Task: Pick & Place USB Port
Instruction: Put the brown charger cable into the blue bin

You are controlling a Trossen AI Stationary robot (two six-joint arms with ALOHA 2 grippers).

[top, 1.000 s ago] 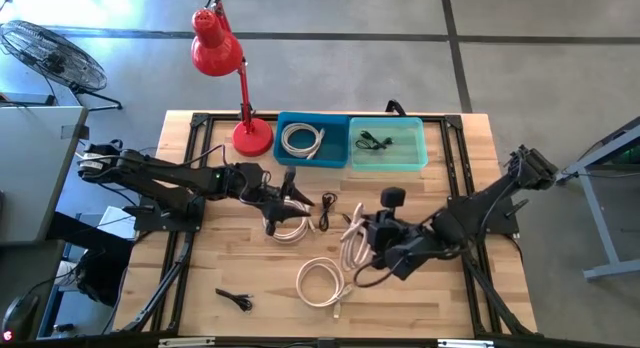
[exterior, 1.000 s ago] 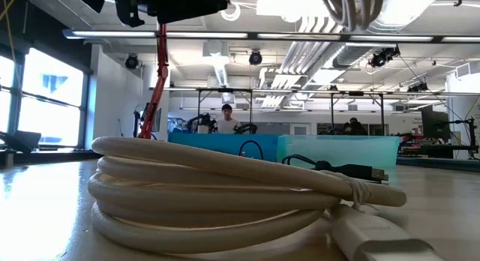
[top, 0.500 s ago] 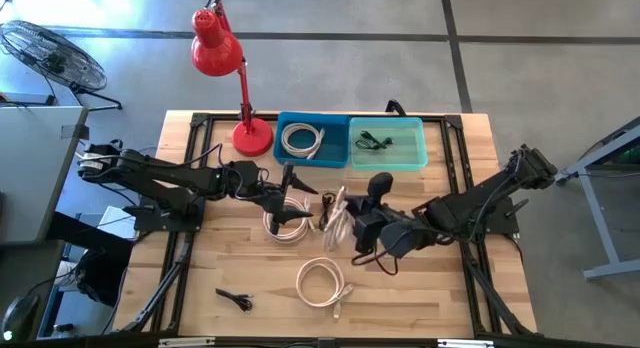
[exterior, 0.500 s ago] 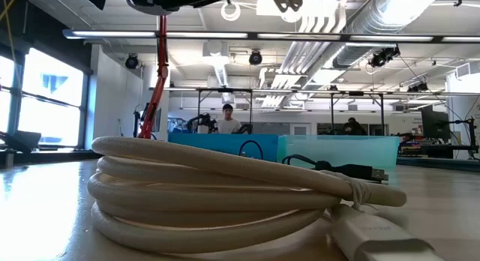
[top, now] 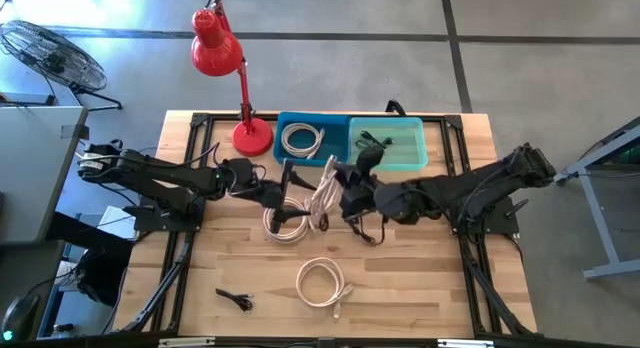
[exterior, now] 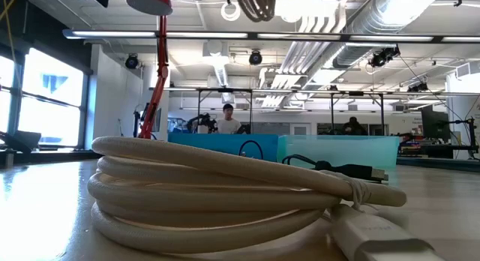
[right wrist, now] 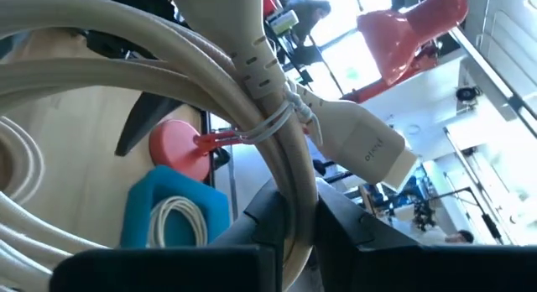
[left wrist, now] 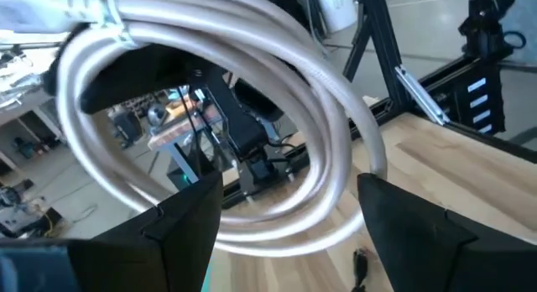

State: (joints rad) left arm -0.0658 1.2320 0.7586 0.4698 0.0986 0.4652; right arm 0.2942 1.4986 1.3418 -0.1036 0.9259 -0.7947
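A white USB cable, coiled and tied (top: 325, 191), hangs above the table's middle, with my right gripper (top: 346, 198) shut on it. The low view shows it at the top (exterior: 259, 2). Its white plug (right wrist: 362, 139) sticks out beside the tie. My left gripper (top: 294, 188) stands open just left of this coil, and its fingers (left wrist: 189, 221) flank the loop (left wrist: 252, 116) without touching. Below it, another white coil (top: 285, 224) lies flat on the table. My right gripper pinches the bundled turns of the coil (right wrist: 295, 191) between its two fingers, a little way from the tie (right wrist: 273, 117). The fingers come about level from the table's right and lie across the strands. The coil is lifted clear of the table.
A third white coil (top: 320, 281) and a small black cable (top: 235, 300) lie near the front edge. At the back stand a blue bin (top: 340, 153) with a white coil, a teal bin (top: 420, 148) with a black cable, and a red lamp (top: 250, 136).
My right gripper has carried the white coil up and toward the table's left and far side, rolling as it went, until the coil hangs beside my left gripper. My left gripper has opened wider and stayed about where it was.
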